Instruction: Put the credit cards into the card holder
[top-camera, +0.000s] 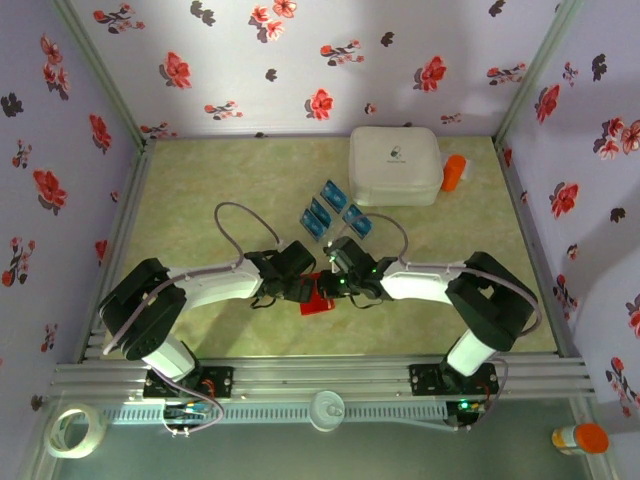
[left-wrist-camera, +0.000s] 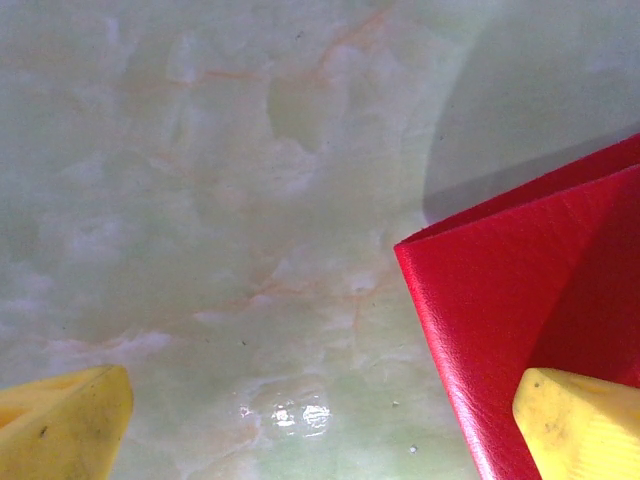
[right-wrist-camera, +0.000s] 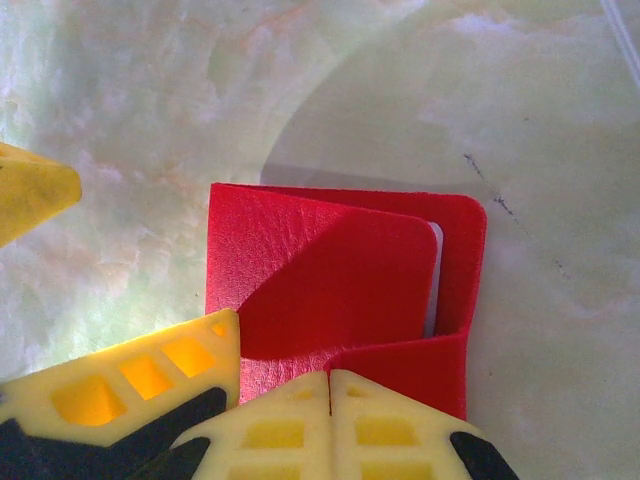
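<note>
While both arms reach inward in the top view, the red card holder lies on the green marbled table between the 2 wrists.

Right gripper: in the right wrist view its 2 yellow fingers meet along 1 seam at 6 o'clock. The jaws are pressed together on the near edge of the card holder, where the red cover puckers at the seam. The holder is folded, its top flap raised a little. A pale strip shows under the flap at 3 o'clock; I cannot tell what it is.

Left gripper: jaws spread wide and gripping nothing. In the left wrist view, 1 fingertip sits at 7 o'clock over bare table and the other at 5 o'clock, overlapping the corner of the card holder. I cannot tell whether that fingertip touches the cover.

Credit cards: 4 blue cards lie flat on the table at 12 o'clock of the holder, apart from it and outside it. 2 of them lie side by side, and the other 2 are just beside those.

Other items: a white box at 1 o'clock of the cards, with an orange object touching its 3 o'clock side. Off the table, a tape roll sits at 8 o'clock and an orange-capped bottle at 4 o'clock.
</note>
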